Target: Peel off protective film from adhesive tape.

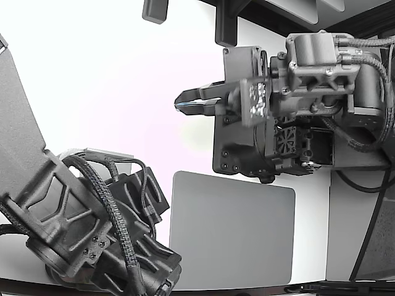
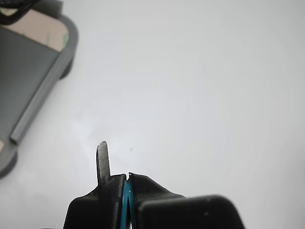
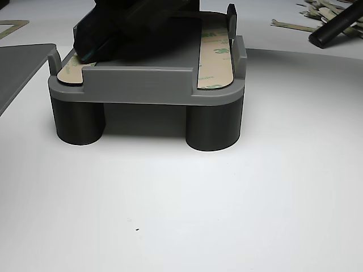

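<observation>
Right, largest first: I see the white tabletop (image 3: pixel 227 215), and on it the grey moulded fixture on round dark legs (image 3: pixel 147 85). Two tan strips of adhesive tape with printed liner lie along the fixture's deck, one at each side; the strip at the other view's right (image 3: pixel 215 56) is fully exposed, the strip at that view's left (image 3: pixel 71 71) is partly covered by a dark arm part (image 3: pixel 130 28) resting over that side. Both run long axis front to back in that view. A flat grey pad (image 1: pixel 231 231) lies on the table in the exterior view.

In the wrist view the fixture (image 2: pixel 33 71) sits well away from the gripper (image 2: pixel 127 186), off to one corner of the frame, with a tan strip end (image 2: pixel 43 31) showing. I judge the coming move is a reach across bare table towards that corner.

The black jaws are closed down to a thin slit, and a narrow blue sliver (image 2: pixel 127 205) sits pinched between them. I cannot tell whether it is peeled film or a pad lining. In the exterior view the gripper (image 1: pixel 185 105) hangs clear above the table, tips together.

Loose tan scraps (image 3: pixel 326 11) lie far back on the table.
</observation>
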You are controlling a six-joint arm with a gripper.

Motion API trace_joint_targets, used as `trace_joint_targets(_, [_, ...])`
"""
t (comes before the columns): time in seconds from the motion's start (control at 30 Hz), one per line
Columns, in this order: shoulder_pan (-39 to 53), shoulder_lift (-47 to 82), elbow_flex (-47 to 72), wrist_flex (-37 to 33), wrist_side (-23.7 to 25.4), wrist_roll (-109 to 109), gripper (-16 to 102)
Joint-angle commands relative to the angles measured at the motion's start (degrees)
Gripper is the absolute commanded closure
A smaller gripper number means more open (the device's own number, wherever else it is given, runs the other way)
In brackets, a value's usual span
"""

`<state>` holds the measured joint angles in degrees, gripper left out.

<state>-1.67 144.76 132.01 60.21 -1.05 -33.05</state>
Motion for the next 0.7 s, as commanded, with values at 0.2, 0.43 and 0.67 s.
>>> trace_joint_targets(0.2, [15.6,-4.5,3.3,-1.8,19.7,-33.6,97])
trace_joint_targets(0.43, [21.8,-11.4,1.5,-3.4,25.3,-38.1,97])
trace_joint_targets(0.67, [27.7,-11.3,4.1,-6.4,30.0,-39.1,97])
